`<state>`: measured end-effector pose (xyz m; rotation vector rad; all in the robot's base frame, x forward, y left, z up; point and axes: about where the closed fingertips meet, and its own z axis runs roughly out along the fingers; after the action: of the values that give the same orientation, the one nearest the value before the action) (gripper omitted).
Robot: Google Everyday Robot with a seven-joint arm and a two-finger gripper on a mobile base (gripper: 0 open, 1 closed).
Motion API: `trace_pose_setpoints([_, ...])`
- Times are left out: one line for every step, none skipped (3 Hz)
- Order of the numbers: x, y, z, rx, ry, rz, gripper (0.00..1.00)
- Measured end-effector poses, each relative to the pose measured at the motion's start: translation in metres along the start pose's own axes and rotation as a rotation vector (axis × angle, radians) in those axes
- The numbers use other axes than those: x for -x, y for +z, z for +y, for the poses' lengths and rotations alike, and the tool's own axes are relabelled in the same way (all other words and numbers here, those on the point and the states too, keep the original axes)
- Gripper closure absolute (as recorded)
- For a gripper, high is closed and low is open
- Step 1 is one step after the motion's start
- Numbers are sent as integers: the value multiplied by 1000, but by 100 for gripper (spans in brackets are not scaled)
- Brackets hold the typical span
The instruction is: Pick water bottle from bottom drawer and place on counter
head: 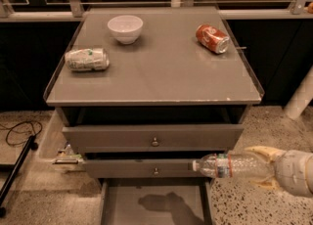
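My gripper (266, 168) is at the lower right, shut on the base end of the water bottle (230, 166). The clear bottle lies level with its cap pointing left, in front of the middle drawer's right end. It hangs above the right edge of the open bottom drawer (155, 204), whose grey floor shows the bottle's and arm's shadow. The grey counter (161, 67) spreads above, well higher than the bottle.
On the counter stand a white bowl (125, 28), a silver-green crushed can (87, 59) at the left and a red soda can (212, 38) at the right. Two upper drawers with knobs (155, 142) are closed. A black cable and stand (17, 143) lie on the floor at left.
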<state>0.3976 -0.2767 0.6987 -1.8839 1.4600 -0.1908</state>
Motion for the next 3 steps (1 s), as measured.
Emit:
trace_pose_setpoints([33,-27,-51,-5,-123,20,100])
trace_pose_setpoints([52,-56,-102,-5,-162,-26,100])
trace_pose_setpoints([73,-87,-156,-16,-179,-78,100])
